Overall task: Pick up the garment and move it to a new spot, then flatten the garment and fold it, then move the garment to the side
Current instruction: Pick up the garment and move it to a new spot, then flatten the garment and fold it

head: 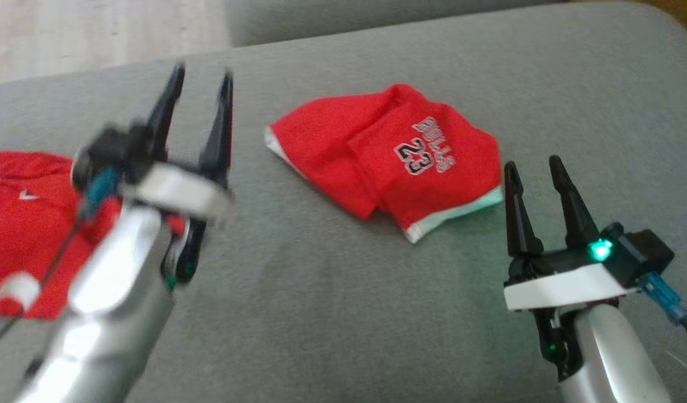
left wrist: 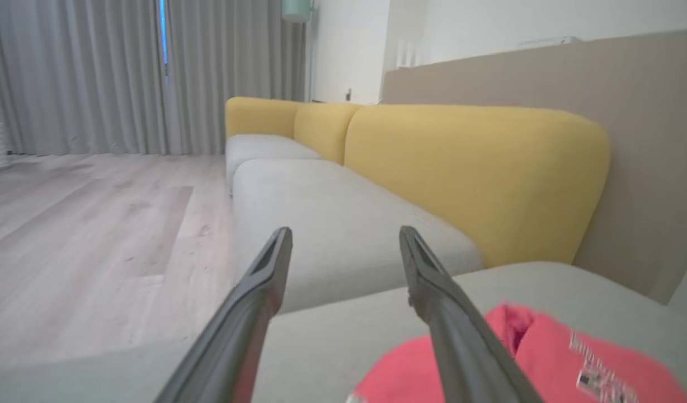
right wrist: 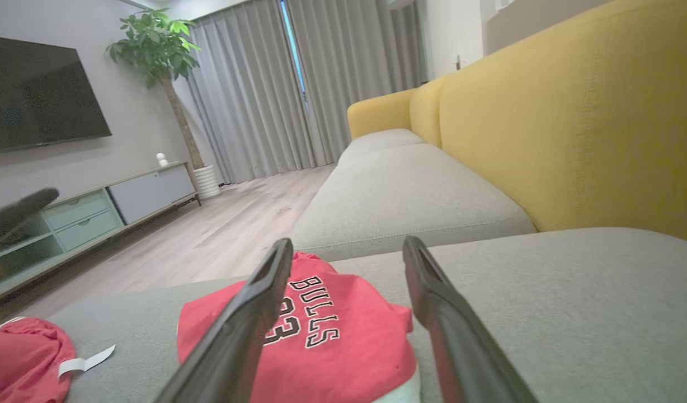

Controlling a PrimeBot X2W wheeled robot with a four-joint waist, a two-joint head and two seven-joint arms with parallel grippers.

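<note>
A red garment [head: 377, 151] with white hems and "BULLS 23" print lies crumpled in an uneven heap on the grey sofa seat [head: 321, 313]. My left gripper [head: 202, 75] hovers to its left, blurred, jaws open and empty. In the left wrist view the gripper [left wrist: 346, 232] is open above the seat, with the garment [left wrist: 550, 358] at the lower right. My right gripper [head: 532, 163] stands open just right of the garment's near corner. The right wrist view has the open gripper [right wrist: 348, 242] with the garment [right wrist: 332, 330] lying beyond and partly behind the left finger.
A second red garment [head: 24, 235] with a white tag lies on the seat's left end, partly under my left forearm, and appears as a red garment [right wrist: 24, 352] from the right wrist. Yellow backrests [right wrist: 573, 123] line the sofa. Wood floor [head: 97, 33] lies beyond the seat.
</note>
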